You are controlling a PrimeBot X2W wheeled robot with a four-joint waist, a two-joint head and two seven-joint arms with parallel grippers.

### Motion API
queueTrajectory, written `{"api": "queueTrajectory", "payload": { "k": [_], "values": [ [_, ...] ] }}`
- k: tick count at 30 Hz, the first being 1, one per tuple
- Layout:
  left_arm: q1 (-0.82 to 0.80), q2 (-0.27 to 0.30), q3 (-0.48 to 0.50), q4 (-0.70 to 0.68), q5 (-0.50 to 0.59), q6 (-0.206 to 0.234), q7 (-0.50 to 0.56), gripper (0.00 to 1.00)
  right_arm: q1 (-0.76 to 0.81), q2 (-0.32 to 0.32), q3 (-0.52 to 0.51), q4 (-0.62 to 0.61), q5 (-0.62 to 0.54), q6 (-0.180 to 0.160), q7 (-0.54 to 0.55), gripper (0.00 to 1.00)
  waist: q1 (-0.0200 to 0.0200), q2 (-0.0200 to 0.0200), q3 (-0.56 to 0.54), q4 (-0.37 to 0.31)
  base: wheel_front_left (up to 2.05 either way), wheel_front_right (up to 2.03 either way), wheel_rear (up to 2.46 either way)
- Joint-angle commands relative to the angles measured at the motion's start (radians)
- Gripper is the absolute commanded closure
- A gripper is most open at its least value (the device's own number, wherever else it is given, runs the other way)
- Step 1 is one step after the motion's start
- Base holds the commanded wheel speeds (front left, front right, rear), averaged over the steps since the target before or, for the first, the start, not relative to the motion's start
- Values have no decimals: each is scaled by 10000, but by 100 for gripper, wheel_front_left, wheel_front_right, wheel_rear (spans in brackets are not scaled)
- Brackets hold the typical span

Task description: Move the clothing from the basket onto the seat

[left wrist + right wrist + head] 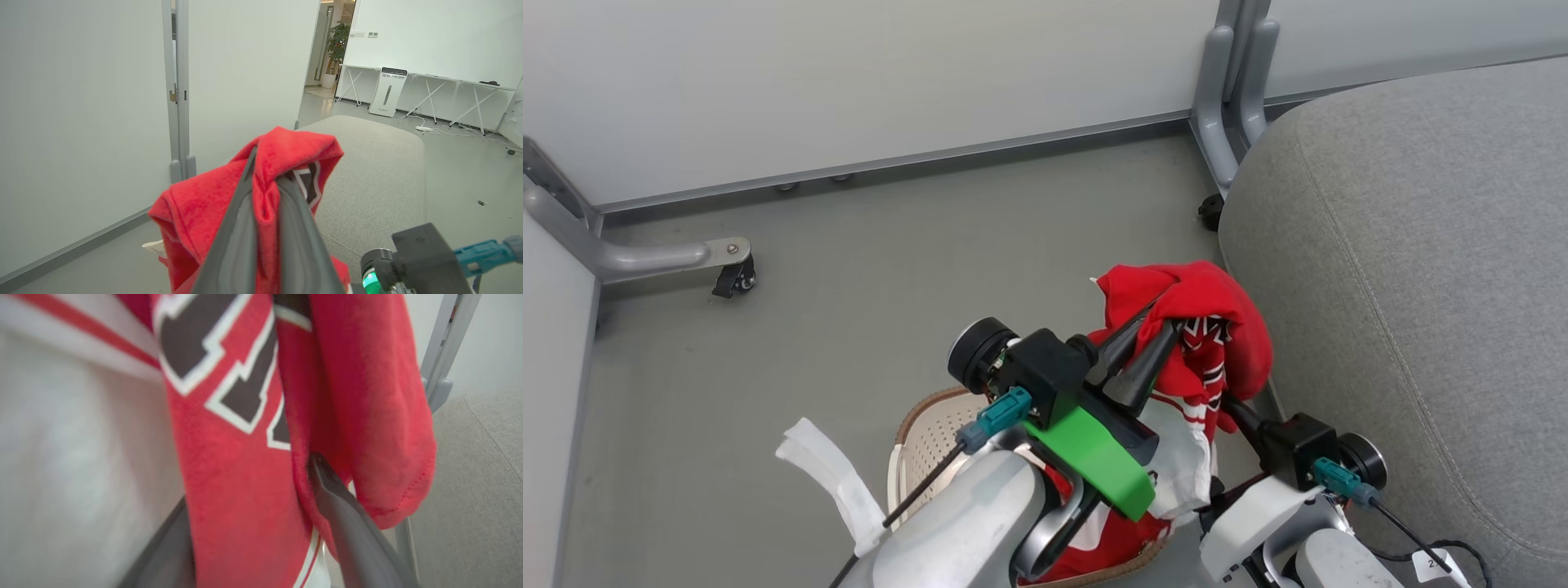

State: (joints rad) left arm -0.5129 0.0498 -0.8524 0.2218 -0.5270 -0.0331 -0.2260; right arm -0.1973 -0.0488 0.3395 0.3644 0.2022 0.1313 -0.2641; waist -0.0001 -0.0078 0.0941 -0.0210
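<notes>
Your grey seat [1421,286] runs off the right edge. The basket [927,425] sits mostly hidden under both arms. The red clothing [1217,318] hangs above it, just beside the seat, pinched tight in your left gripper [265,175]. Your right gripper [245,490] stands spread, with blurred fabric draped between its fingers.

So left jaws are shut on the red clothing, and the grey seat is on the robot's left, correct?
One thing is off: the grey seat is on the robot's right, not its left, as the head view shows. The rest stands: the left jaws are shut on the red clothing.
</notes>
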Motion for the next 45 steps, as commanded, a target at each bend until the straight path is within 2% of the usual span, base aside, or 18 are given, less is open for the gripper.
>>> {"api": "queueTrajectory", "payload": {
  "k": [1,3,4,5,6,20,21,22,45],
  "values": [
    [-154,12,-32,-75,-60,77,17,100,-51,-29,-22,64,49,-10,-7,0,1,78,-17,12,0,0,0],
    [-184,10,-77,-144,-90,124,53,100,-84,-30,4,122,84,-10,-7,0,1,78,-26,20,0,0,0],
    [-182,10,-93,-150,-95,133,69,100,-108,-30,25,122,60,-10,-7,6,1,78,-28,20,0,0,0],
    [-174,12,-102,-157,-115,136,68,100,-122,-30,67,131,26,-10,-7,60,1,78,-29,23,0,0,0],
    [-156,10,-121,-154,-138,145,69,100,-107,-29,118,218,-65,-10,-7,100,1,78,-35,26,0,0,0],
    [-156,9,-230,142,-290,140,-79,100,89,-34,26,143,-163,-10,-7,100,1,78,-111,20,0,0,0],
    [-137,9,-231,161,-322,122,-87,58,92,-32,42,132,-156,-10,-7,100,1,78,-126,8,0,0,0],
    [-130,11,-223,187,-312,156,-99,0,94,-32,56,117,-132,-10,-7,100,1,78,-138,-4,0,0,0],
    [-185,230,-137,514,-231,410,-216,0,17,-32,-68,-27,-125,-10,-6,100,1,78,4,-354,0,0,0]
  ]
}}
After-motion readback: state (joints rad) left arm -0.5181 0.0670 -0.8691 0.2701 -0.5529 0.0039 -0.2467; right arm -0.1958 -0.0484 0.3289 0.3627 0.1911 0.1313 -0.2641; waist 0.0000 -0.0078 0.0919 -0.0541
